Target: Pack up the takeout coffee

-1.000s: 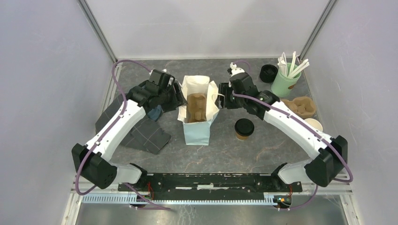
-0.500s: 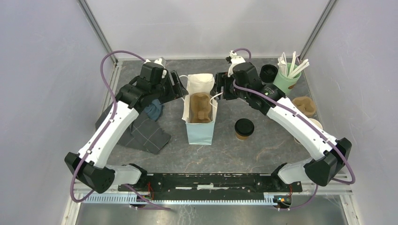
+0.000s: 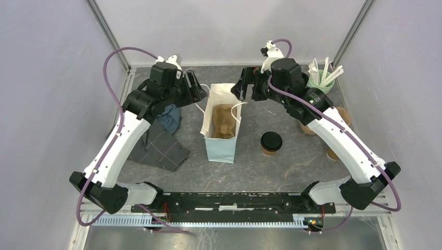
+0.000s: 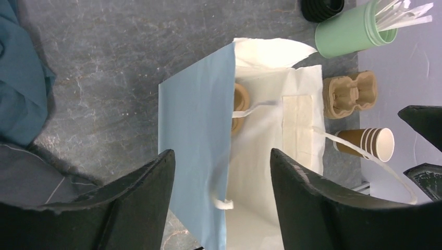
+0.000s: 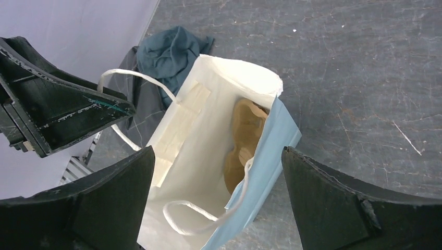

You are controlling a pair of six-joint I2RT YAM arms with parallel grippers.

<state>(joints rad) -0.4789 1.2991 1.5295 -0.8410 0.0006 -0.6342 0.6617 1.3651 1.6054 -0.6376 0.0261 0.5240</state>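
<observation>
While both arms reach over the far half of the table (image 3: 250,172), your left gripper (image 3: 195,88) has its jaws spread wide with nothing pinched, hanging just off the left rim of the bag. Same deal with your right gripper (image 3: 245,89): wide open, empty, just off the right rim. Between them stands the light blue paper bag (image 3: 220,148), upright and gaping, its white handles flopping loose and a brown pulp cup carrier (image 5: 245,133) down inside. The takeout coffee (image 3: 271,141) isn't in there; it's upright on the table, lid on, just right of the bag. A teal cloth (image 3: 169,119) lies left of the bag, and a green cup of straws (image 3: 319,86) sits far right.
</observation>
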